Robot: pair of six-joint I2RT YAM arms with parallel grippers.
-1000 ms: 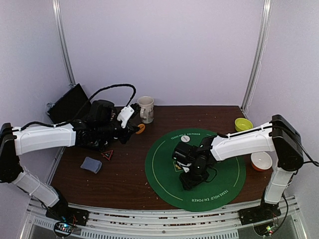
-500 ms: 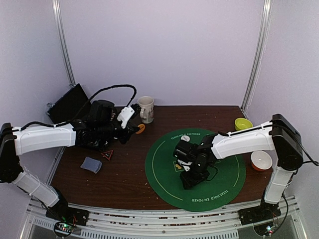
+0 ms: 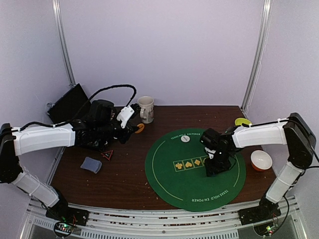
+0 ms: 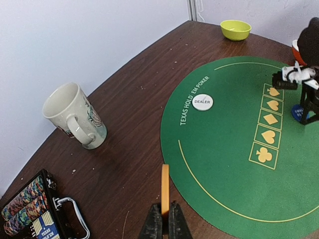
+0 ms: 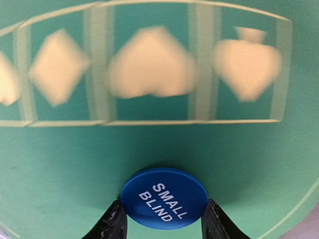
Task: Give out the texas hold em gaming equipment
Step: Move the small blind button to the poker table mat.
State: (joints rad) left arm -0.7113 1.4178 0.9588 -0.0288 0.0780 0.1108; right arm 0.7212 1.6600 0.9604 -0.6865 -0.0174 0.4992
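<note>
An orange button disc (image 4: 164, 186) stands edge-on in my left gripper (image 4: 165, 219), which is shut on it above the brown table, just left of the green poker mat (image 4: 219, 149). From above, this gripper (image 3: 138, 128) hovers near the mug. My right gripper (image 5: 164, 209) is shut on a blue "SMALL BLIND" button disc (image 5: 164, 197), low over the mat beside the yellow suit marks. In the top view it (image 3: 215, 169) is at the mat's right part. A white DEALER button (image 3: 185, 139) lies on the mat's far side. A grey-blue card stack (image 3: 91, 165) lies at the left.
A beige mug (image 3: 146, 108) stands at the back. A yellow-green bowl (image 3: 243, 122) sits at the back right, and a white bowl (image 3: 261, 160) lies right of the mat. An open chip case (image 4: 30, 209) with striped chips is at the far left, with a small red triangle (image 3: 107, 155) nearby.
My right arm has swung to the right across the mat with the blue disc, uncovering the suit marks. The left arm and its orange disc have stayed put.
</note>
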